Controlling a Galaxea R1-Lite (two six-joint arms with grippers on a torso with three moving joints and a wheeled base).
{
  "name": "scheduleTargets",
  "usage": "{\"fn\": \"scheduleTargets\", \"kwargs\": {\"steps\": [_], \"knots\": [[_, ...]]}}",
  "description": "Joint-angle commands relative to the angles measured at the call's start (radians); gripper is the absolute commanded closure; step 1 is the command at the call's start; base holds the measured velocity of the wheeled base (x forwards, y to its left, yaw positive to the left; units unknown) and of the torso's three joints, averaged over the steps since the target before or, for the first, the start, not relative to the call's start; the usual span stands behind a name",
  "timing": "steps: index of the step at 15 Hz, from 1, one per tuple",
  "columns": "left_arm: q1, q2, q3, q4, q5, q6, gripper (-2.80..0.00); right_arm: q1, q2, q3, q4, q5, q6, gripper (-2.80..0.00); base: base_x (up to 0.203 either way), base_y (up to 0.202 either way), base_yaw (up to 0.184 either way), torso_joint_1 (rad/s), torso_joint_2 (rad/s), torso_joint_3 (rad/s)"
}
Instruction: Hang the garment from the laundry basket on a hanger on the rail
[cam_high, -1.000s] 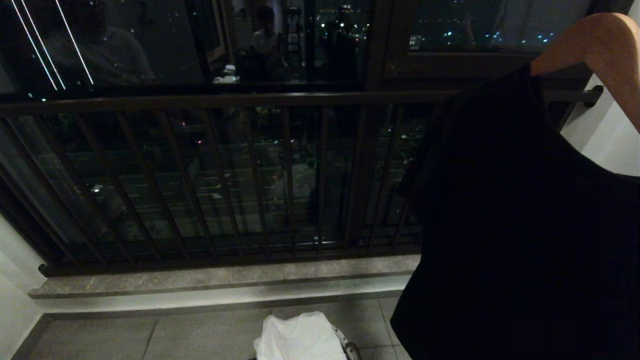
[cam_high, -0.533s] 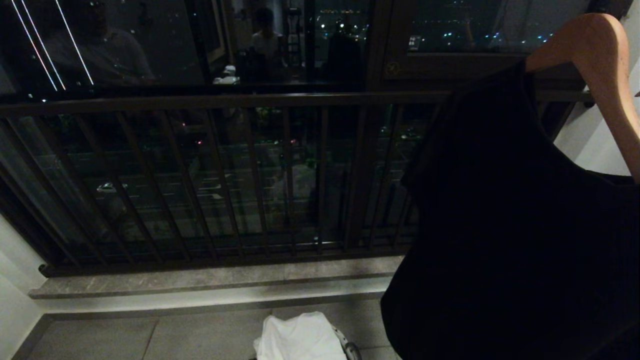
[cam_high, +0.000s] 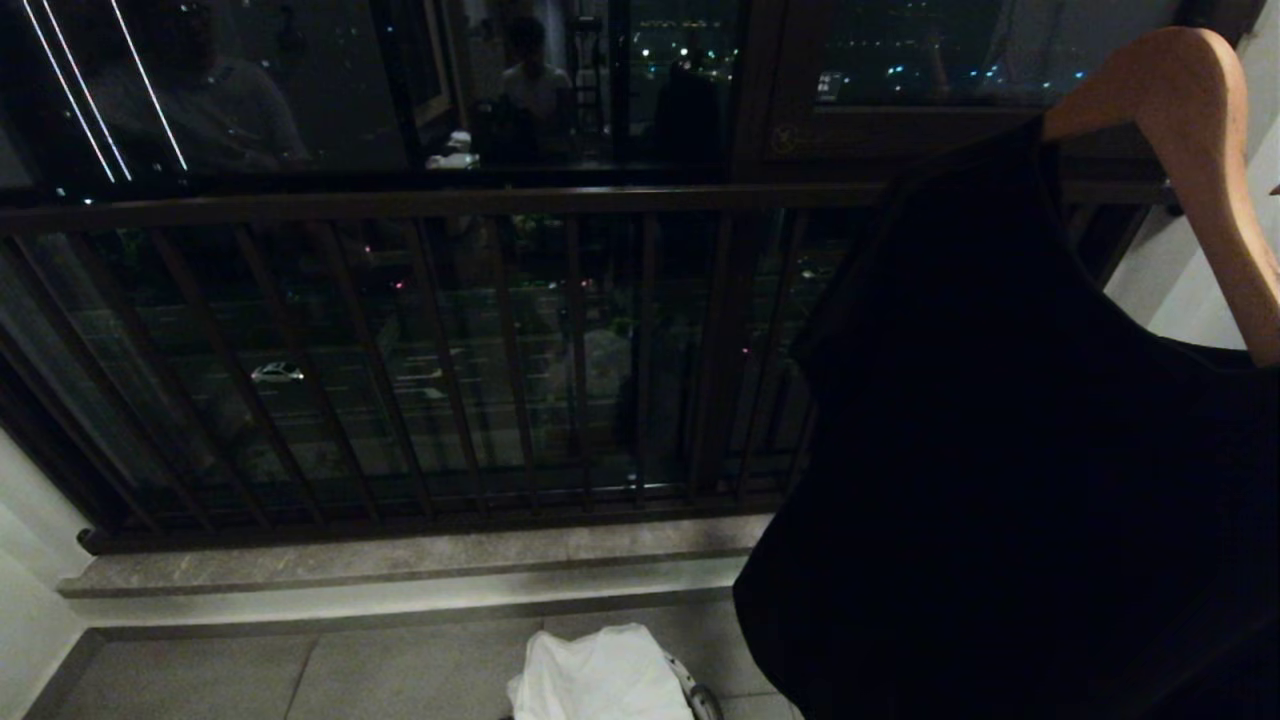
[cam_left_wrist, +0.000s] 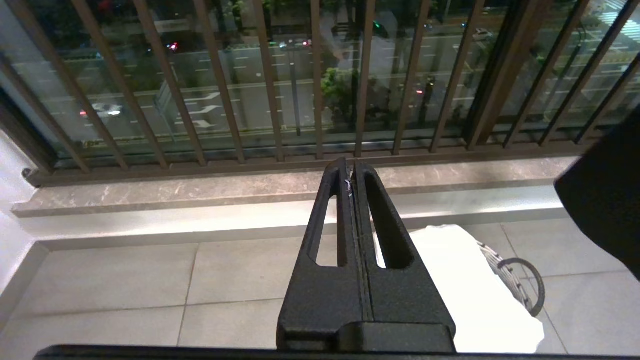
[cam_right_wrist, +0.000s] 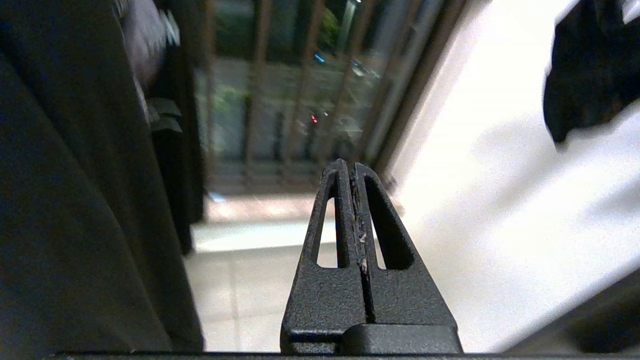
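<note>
The garment (cam_high: 1000, 450), black, hung on a wooden hanger (cam_high: 1190, 130) at the head view's right, before the railing (cam_high: 420, 200); the laundry basket (cam_high: 700, 700) sat on the floor below. The left gripper (cam_left_wrist: 351, 167) and right gripper (cam_right_wrist: 349, 170) both showed fingers pressed together, holding nothing.

dark garment (cam_high: 1000, 450) before railing (cam_high: 450, 200)

One black garment (cam_high: 1000, 450) hangs on one wooden hanger (cam_high: 1190, 120). One laundry basket (cam_left_wrist: 515, 280) sits on the floor with one white cloth (cam_high: 600, 675) in it. Two pincers show, the left pincer (cam_left_wrist: 351, 165) and the right pincer (cam_right_wrist: 348, 167).
</note>
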Motion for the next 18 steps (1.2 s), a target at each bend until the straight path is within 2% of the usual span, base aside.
{"fn": "scheduleTargets", "kwargs": {"steps": [1,3,7,10,18], "knots": [[0.0,0.001,0.0,0.0,0.0,0.0,0.0,-0.013,-0.111,0.09,0.002,0.001,-0.011,0.0,0.0,0.0,0.0,0.0,0.0,0.0],[0.0,0.001,0.0,0.0,0.0,0.0,0.0,-0.02,-0.18,0.221,-0.015,0.04,-0.019,0.0,0.0,0.0,0.0,0.0,0.0,0.0],[0.0,0.001,0.0,0.0,0.0,0.0,0.0,-0.023,-0.19,0.344,-0.079,0.251,0.008,0.0,0.0,0.0,0.0,0.0,0.0,0.0],[0.0,0.001,0.0,0.0,0.0,0.0,0.0,-0.023,-0.19,0.364,-0.076,0.274,0.031,0.0,0.0,0.0,0.0,0.0,0.0,0.0],[0.0,0.001,0.0,0.0,0.0,-0.002,0.0,-0.023,-0.19,0.367,-0.08,0.274,0.052,0.0,0.0,0.0,0.0,0.0,0.0,0.0]]}}
